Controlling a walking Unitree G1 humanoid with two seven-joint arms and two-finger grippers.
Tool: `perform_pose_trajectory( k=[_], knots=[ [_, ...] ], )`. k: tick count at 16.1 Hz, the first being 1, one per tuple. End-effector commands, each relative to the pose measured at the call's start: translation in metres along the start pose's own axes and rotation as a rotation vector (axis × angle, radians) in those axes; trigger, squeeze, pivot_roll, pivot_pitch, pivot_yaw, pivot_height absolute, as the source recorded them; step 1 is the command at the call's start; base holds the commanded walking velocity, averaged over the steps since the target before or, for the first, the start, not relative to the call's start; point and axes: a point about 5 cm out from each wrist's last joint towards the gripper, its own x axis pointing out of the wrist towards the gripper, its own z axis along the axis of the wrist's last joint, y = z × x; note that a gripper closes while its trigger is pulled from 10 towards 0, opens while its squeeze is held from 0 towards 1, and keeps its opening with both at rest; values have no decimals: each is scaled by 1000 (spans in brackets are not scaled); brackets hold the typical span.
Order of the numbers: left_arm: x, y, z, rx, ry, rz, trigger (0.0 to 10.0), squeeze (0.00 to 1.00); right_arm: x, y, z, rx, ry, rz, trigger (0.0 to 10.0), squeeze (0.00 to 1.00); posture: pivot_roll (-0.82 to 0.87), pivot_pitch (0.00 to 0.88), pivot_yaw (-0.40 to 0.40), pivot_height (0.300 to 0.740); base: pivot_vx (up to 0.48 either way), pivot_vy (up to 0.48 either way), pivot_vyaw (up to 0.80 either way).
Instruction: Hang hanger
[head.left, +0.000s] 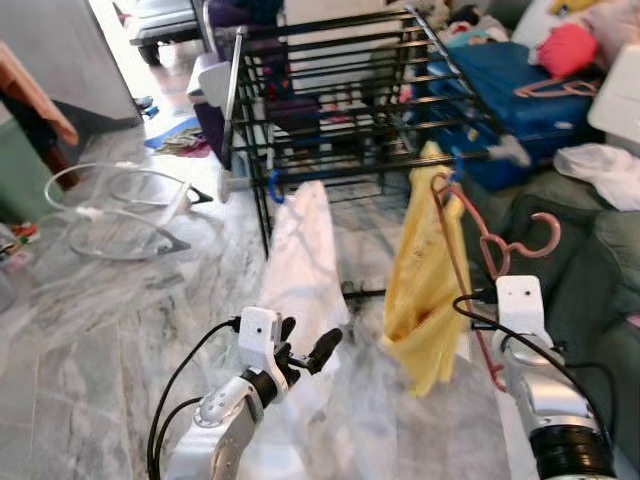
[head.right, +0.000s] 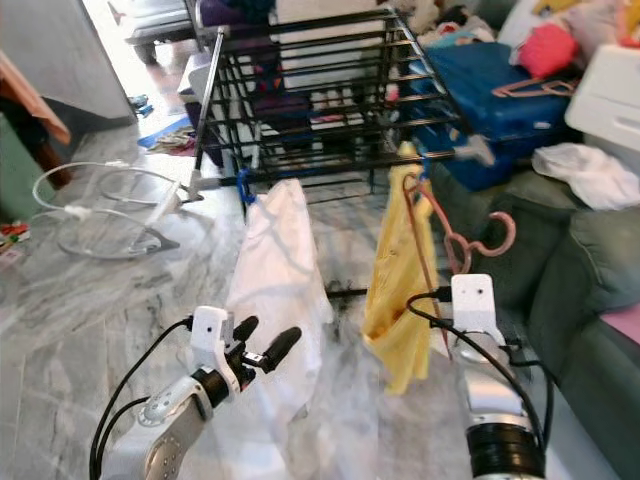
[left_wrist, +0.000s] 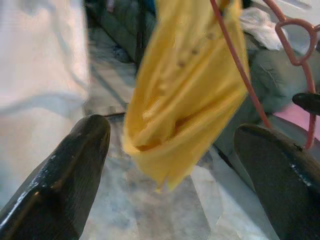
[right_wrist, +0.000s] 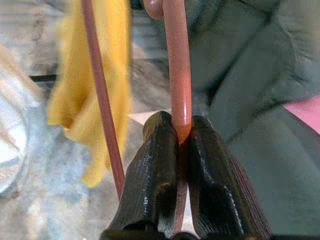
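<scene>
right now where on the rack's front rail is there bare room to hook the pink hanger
The front rail is bare between the white garment and the yellow garment, and that gap looks widest. Right of the yellow garment it is crowded by the blue case and sofa. The right gripper is shut on the pink hanger; the left gripper is open.

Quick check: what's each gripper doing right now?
Left gripper: open, holding nothing, near the white garment.
Right gripper: closed on the pink hanger.

pink hanger (head.left: 470, 260), tilted, empty
</scene>
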Motion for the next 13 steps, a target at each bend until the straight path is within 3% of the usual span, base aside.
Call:
perform_pose_trajectory(
  k=[1, 6, 9, 13],
  knots=[
    [-3, 6, 3, 12, -6, 19, 10000, 0, -2, 11, 7, -3, -29, 48, 10000, 0, -169, 0, 104, 740, 345, 0, 0],
    [-2, 6, 3, 6, -9, 23, 10000, 0, 0, 14, 8, -38, -31, 63, 10000, 0, -167, 0, 99, 740, 371, 0, 0],
    [-2, 6, 2, 0, -12, 29, 10000, 0, 1, 24, 12, -124, -53, 96, 10000, 0, -167, 0, 97, 740, 335, 295, 0],
    [-1, 7, 2, -4, -15, 40, 10000, 0, -1, 37, 9, -208, -53, 140, 10000, 0, -163, 0, 89, 740, 0, 0, 0]
  ],
)
